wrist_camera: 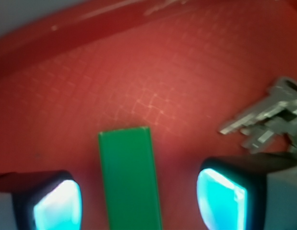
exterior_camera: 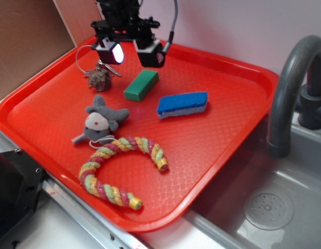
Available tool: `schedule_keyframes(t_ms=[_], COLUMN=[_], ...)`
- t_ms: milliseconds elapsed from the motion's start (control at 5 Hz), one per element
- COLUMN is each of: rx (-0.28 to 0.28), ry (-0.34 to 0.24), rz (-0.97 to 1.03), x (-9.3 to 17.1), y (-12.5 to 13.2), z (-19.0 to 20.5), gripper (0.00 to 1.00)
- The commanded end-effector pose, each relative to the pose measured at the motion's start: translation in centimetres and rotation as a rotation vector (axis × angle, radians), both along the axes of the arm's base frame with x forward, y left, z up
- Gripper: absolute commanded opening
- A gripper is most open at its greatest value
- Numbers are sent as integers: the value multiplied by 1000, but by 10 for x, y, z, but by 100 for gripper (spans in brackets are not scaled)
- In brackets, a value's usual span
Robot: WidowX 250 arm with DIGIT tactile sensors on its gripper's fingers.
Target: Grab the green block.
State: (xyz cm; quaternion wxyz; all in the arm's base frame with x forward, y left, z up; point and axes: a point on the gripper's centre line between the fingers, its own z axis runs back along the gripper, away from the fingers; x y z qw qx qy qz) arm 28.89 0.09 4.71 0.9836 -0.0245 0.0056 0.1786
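The green block [exterior_camera: 141, 85] lies flat on the red tray [exterior_camera: 227, 124], towards its back middle. My gripper [exterior_camera: 130, 52] hangs open above and just behind it, not touching. In the wrist view the green block [wrist_camera: 130, 177] runs lengthways between my two glowing fingertips [wrist_camera: 58, 206], with red tray showing on both sides of it. The gripper [wrist_camera: 138, 203] holds nothing.
A blue sponge [exterior_camera: 182, 104] lies right of the block. A bunch of keys [exterior_camera: 99, 72] [wrist_camera: 268, 117] sits to its left, close to one finger. A grey toy mouse [exterior_camera: 100, 122] and a striped rope ring [exterior_camera: 121, 168] lie nearer the front. A sink with a grey tap [exterior_camera: 295, 88] is at right.
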Motion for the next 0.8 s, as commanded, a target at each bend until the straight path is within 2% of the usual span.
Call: schedule_keyframes(t_ms=[0,400,600], rx=[15,-6,30], ry=[-28,-17,1], rz=[-53,-84,-75], x=[11,8,7], y=[0,-8,-10], z=[-11,-24,-26], gripper=[100,100,0])
